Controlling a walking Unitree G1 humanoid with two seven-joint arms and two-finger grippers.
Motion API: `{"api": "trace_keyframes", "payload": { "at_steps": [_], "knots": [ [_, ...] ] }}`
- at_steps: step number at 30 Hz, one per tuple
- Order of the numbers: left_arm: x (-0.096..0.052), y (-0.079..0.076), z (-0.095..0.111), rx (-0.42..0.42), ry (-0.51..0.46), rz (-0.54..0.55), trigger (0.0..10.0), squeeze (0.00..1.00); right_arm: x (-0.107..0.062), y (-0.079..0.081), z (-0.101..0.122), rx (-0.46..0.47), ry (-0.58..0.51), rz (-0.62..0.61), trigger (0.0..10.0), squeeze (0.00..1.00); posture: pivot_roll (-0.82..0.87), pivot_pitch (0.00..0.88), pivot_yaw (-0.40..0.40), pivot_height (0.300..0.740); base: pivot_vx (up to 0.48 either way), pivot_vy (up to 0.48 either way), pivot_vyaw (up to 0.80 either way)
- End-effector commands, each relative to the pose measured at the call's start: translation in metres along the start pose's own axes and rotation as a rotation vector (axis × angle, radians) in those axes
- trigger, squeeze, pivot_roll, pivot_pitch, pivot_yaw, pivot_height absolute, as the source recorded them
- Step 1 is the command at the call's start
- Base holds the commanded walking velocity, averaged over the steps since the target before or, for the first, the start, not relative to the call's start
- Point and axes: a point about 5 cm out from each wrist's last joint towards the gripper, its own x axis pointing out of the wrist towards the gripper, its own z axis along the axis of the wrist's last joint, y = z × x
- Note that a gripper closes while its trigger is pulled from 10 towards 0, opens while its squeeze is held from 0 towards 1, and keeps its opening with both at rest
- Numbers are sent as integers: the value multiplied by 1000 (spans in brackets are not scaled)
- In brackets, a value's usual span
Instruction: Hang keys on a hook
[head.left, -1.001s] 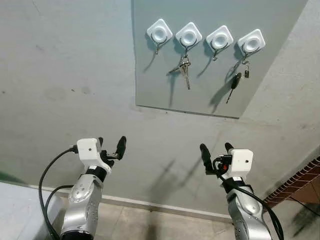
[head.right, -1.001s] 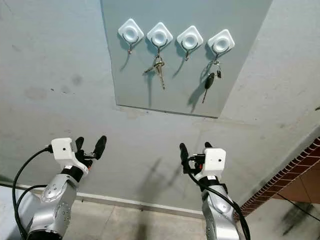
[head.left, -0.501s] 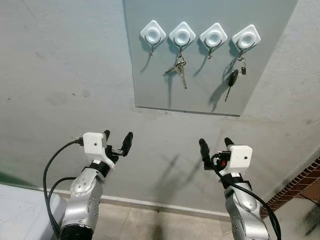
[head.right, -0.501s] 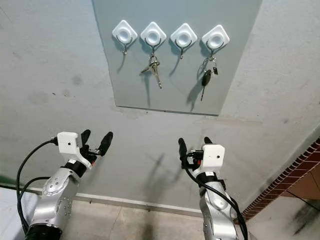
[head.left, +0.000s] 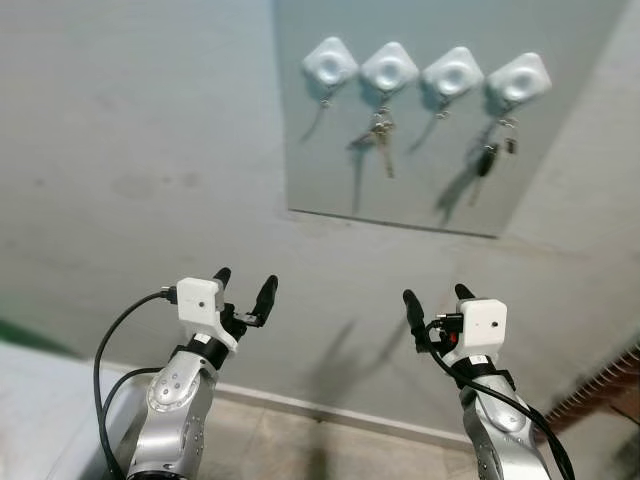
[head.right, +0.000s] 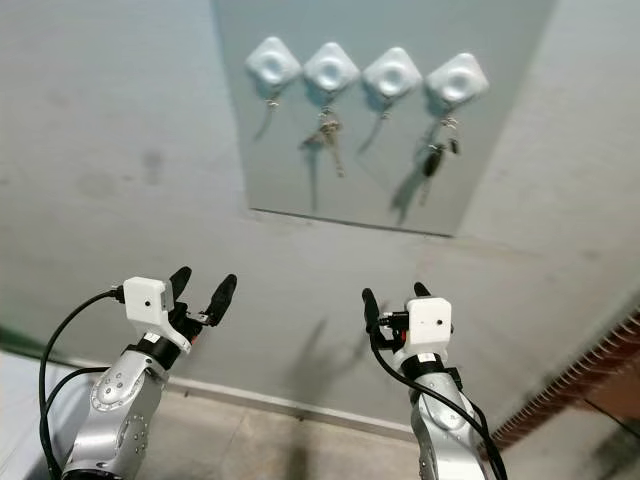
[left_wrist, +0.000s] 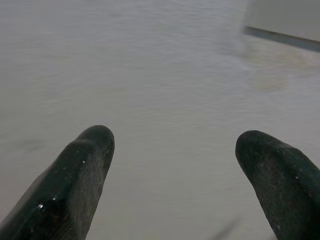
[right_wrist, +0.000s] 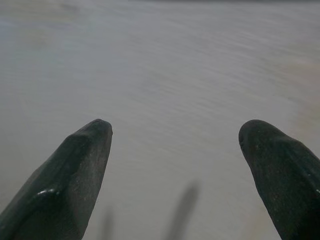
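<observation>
A bunch of keys (head.left: 381, 141) hung from the second hook (head.left: 389, 69) on the grey panel (head.left: 330, 170), and a dark key fob (head.left: 488, 160) from the fourth, so the hanging looked done. Well below, the left gripper (head.left: 243, 290) and right gripper (head.left: 437, 302) stood spread and empty before the wall (head.left: 130, 150). The left wrist view caught a corner of the panel; the right wrist view did not.

Whole head view smeared by motion, four white hooks (head.left: 423, 72) soft and fuzzy, keys (head.left: 381, 140) on second hook a blur, dark key (head.left: 487, 160) on last hook too blurry to tell its shape, brick patch (head.left: 610, 385) cut off at the edge
</observation>
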Motion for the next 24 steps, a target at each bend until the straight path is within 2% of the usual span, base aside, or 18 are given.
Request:
{"api": "trace_keyframes", "payload": {
  "at_steps": [1,10,16,24],
  "knots": [
    [0,2,1,5,-2,13,10000,0,4,3,7,-14,-21,26,10000,0,-39,0,3,740,0,0,800],
    [4,7,4,1,-7,42,10000,0,10,0,14,-40,-30,48,10000,0,-40,0,-15,740,0,0,800],
    [8,9,15,-27,-38,55,10000,0,15,1,26,-61,-64,80,10000,0,-38,0,-21,740,0,0,800],
    [8,9,20,1,-52,43,10000,0,17,3,31,-63,-80,100,10000,0,-34,0,-24,740,0,0,800]
  ]
}}
